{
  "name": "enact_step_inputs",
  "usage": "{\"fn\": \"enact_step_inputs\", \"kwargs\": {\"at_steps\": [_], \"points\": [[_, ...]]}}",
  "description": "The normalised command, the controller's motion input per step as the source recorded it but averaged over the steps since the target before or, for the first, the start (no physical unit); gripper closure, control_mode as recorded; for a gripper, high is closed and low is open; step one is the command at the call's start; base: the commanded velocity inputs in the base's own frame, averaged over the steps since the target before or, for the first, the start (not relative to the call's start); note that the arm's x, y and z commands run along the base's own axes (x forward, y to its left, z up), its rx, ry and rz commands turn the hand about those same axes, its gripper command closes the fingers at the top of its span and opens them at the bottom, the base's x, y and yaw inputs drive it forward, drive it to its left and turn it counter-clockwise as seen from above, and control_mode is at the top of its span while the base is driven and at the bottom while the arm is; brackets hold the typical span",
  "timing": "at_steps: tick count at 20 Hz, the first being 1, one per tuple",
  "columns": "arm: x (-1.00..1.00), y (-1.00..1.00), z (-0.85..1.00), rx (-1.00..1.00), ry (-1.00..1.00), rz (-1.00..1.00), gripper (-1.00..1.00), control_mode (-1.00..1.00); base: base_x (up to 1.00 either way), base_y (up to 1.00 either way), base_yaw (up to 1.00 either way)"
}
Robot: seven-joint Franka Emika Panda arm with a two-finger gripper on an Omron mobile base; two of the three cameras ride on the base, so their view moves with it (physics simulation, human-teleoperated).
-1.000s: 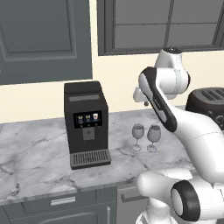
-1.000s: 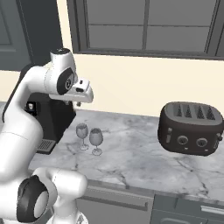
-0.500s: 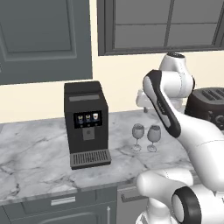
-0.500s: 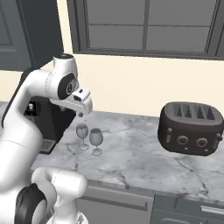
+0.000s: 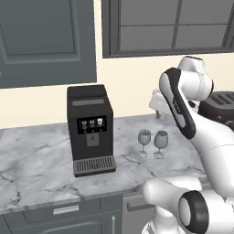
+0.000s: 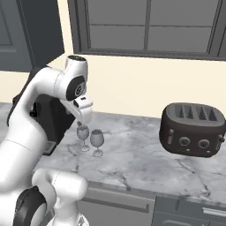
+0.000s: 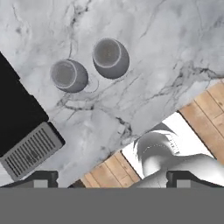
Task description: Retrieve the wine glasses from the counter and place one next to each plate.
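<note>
Two clear grey-tinted wine glasses stand upright, just beside each other, on the marble counter, about midway between its front edge and the wall.

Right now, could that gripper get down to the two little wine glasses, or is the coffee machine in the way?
Probably yes. The gripper hangs open above the wine glasses, which stand apart from the coffee machine on bare counter.

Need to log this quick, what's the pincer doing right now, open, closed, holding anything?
Pincer: open, fingertips wide apart, holding nothing, up above the two wine glasses on the counter.
</note>
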Motion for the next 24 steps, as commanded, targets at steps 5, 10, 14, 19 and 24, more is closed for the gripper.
{"fn": "enact_step_inputs", "kwargs": {"at_steps": [5, 10, 14, 19, 24], "points": [[0.00, -0.32, -0.07, 0.02, -0.01, -0.36, -1.00, -1.00, 0.00, 0.00, 0.00], [0.00, -0.50, -0.01, 0.08, 0.00, -0.41, -1.00, -1.00, 0.00, 0.00, 0.00], [-0.06, -0.60, 0.00, 0.22, 0.00, -0.42, -1.00, -1.00, 0.00, 0.00, 0.00], [-0.20, -0.26, -0.35, 0.38, -0.09, -0.34, -1.00, -1.00, 0.00, 0.00, 0.00], [-0.18, -0.09, -0.61, 0.41, -0.08, -0.31, -1.00, -1.00, 0.00, 0.00, 0.00]]}}
